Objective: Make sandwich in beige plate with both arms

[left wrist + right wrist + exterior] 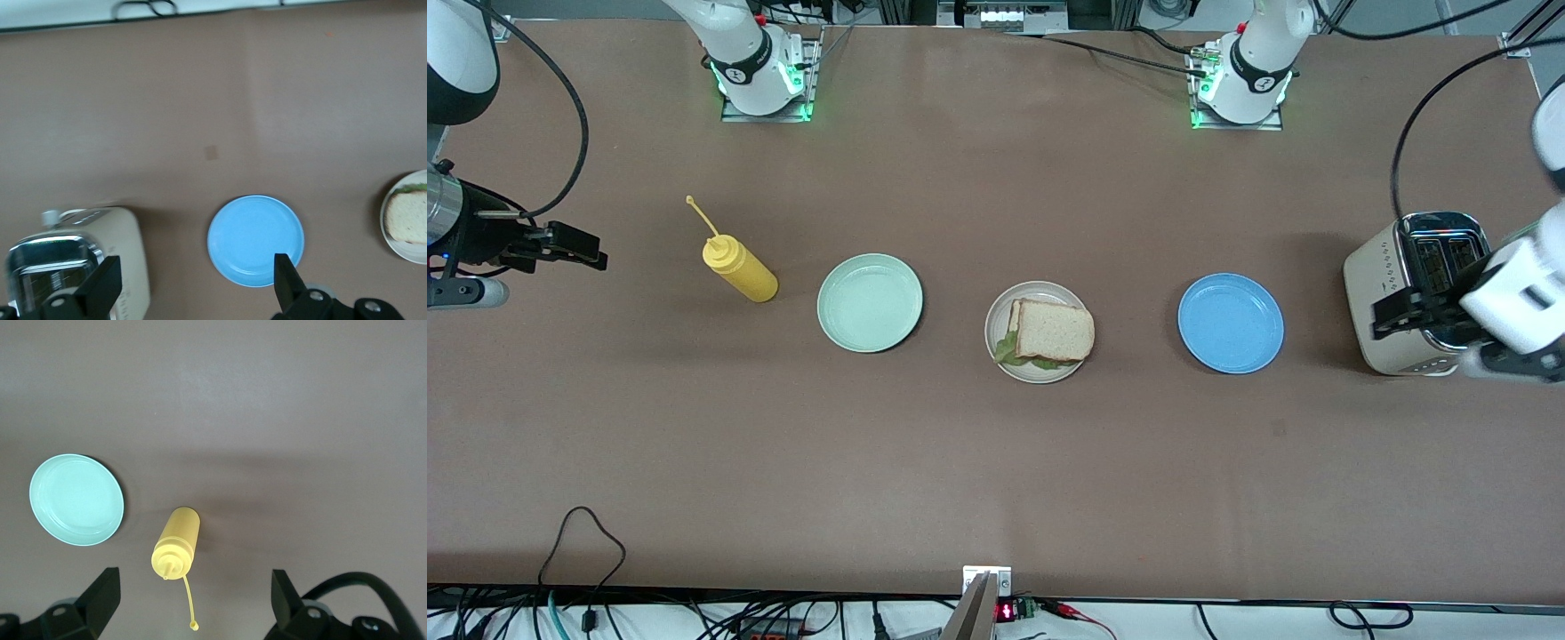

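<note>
At the middle of the brown table [996,480], the sandwich [1054,331] sits assembled on the beige plate [998,320]: a bread slice on top, green lettuce showing at its edge, and what appears to be a second slice beneath, though only a sliver of it shows. The stack overhangs the rim on the side toward the left arm's end, so a nudge there could tip the top slice off.

Both arms are at the table's ends. The left gripper [193,287] hangs over the cream toaster [1392,298] and the blue plate [1231,323], its fingers spread wide and empty; a careless descent could strike the toaster. The right gripper [193,600], also spread and empty, hovers over the yellow squeeze bottle [177,543], which lies beside the mint-green plate [870,302]; its long thin nozzle could snag a finger and shift the bottle. Judged from the plate, little if anything remains to be done.
</note>
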Robot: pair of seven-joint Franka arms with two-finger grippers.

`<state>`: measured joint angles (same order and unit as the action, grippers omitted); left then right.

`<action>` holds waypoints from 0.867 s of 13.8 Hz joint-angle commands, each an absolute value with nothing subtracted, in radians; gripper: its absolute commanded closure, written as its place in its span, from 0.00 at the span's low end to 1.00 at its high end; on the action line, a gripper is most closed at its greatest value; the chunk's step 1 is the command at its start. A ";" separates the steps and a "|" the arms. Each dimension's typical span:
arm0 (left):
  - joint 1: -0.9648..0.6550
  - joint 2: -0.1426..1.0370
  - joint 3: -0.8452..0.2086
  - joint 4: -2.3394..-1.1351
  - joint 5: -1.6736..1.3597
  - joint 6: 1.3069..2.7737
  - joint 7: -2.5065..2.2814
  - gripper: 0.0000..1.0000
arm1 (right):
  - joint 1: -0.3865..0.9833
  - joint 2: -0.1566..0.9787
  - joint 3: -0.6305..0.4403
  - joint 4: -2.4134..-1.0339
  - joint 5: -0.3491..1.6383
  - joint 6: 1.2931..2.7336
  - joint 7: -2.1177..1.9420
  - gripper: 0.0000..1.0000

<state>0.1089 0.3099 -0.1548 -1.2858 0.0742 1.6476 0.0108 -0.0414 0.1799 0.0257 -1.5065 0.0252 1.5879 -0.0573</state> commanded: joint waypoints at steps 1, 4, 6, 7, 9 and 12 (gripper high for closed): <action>0.091 0.155 -0.091 -1.432 0.072 1.638 0.000 0.00 | -0.051 0.179 0.031 -1.494 0.035 1.574 -0.078 0.00; 0.110 0.095 -0.100 -1.505 0.066 1.603 0.008 0.00 | -0.051 0.178 0.031 -1.494 0.037 1.569 -0.068 0.00; 0.112 0.051 -0.100 -1.575 0.025 1.611 0.006 0.00 | -0.051 0.176 0.031 -1.494 0.037 1.569 -0.066 0.00; 0.112 0.029 -0.100 -1.601 0.023 1.615 0.003 0.00 | -0.051 0.176 0.031 -1.494 0.037 1.569 -0.066 0.00; 0.112 -0.008 -0.101 -1.641 0.023 1.624 -0.008 0.00 | -0.049 0.175 0.031 -1.494 0.032 1.568 -0.066 0.00; 0.112 -0.047 -0.103 -1.696 0.023 1.629 -0.023 0.00 | -0.045 0.173 0.031 -1.493 0.021 1.568 -0.067 0.00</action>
<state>0.1089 0.0151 -0.1023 -1.6209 0.0368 1.6030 -0.0084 -0.0414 0.1782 0.0256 -1.5064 0.0247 1.5859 -0.0575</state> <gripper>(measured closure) 0.000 0.000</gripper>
